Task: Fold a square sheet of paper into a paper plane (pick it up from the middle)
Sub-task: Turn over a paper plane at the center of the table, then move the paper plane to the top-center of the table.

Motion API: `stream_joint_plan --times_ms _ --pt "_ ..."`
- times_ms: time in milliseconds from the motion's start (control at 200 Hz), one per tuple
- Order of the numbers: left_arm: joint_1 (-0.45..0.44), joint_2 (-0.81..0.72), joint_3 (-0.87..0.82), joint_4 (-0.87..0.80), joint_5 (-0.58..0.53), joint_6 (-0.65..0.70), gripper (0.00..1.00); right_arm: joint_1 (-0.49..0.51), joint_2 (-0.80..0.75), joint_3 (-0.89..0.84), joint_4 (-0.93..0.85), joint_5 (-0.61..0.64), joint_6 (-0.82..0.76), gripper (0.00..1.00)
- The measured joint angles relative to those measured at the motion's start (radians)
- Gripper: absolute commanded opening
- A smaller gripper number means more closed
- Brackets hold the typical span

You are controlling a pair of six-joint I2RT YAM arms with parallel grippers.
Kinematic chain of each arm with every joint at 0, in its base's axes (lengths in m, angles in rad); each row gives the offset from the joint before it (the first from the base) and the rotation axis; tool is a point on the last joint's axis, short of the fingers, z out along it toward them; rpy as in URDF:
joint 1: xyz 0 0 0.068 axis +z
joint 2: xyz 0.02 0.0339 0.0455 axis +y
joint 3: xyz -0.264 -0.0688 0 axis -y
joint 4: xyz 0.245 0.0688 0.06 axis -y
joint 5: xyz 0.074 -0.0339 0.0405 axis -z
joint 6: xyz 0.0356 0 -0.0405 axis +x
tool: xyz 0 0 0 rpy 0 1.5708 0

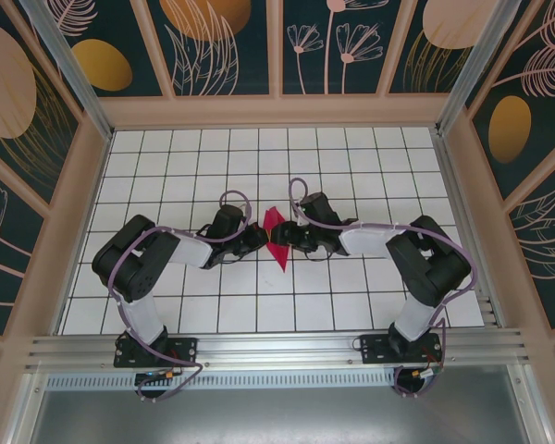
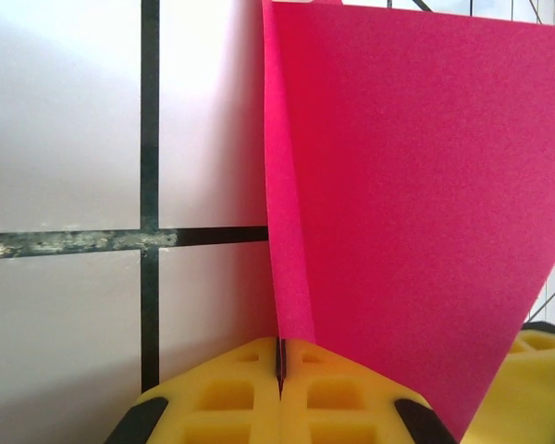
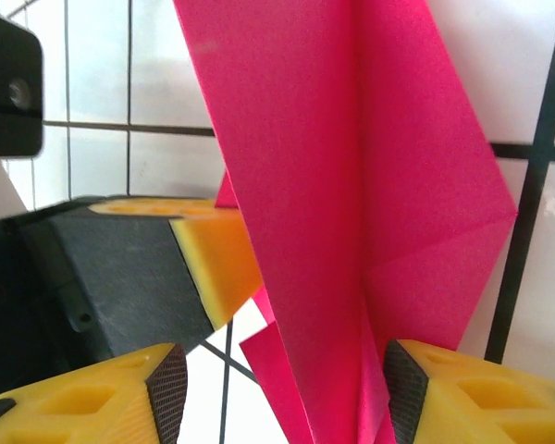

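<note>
The magenta-pink paper (image 1: 277,239) is a creased pointed shape, held up off the tiled floor between the two arms at the table's middle. My left gripper (image 2: 282,365) is shut on one thin edge of the paper (image 2: 416,213), its yellow fingers pressed together with the sheet rising from the seam. My right gripper (image 3: 277,388) is open, and the folded paper (image 3: 351,203) hangs between its yellow fingers, close to the right-hand pad (image 3: 405,388). The left gripper's yellow finger (image 3: 217,254) shows behind the paper in the right wrist view.
The white tiled floor (image 1: 259,157) with black grid lines spreads around the arms. Wooden walls (image 1: 277,109) frame it on three sides. A metal rail (image 1: 277,347) carrying both arm bases runs along the near edge.
</note>
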Motion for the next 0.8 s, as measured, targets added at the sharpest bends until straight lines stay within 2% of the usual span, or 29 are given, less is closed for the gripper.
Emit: stream_joint_plan --times_ms 170,510,616,801 --pt "0.001 0.000 0.000 0.000 0.000 -0.003 0.00 0.021 0.000 0.000 -0.035 0.012 0.011 0.54" --pt "0.002 0.000 0.001 0.000 0.007 -0.003 0.00 0.061 0.011 0.023 -0.114 0.093 0.010 0.55" --pt "0.002 0.000 0.001 0.000 0.008 -0.004 0.00 0.066 0.024 0.043 -0.130 0.116 0.008 0.53" --pt "0.003 0.000 0.001 -0.003 0.009 -0.007 0.01 0.068 0.037 0.062 -0.159 0.144 0.007 0.42"
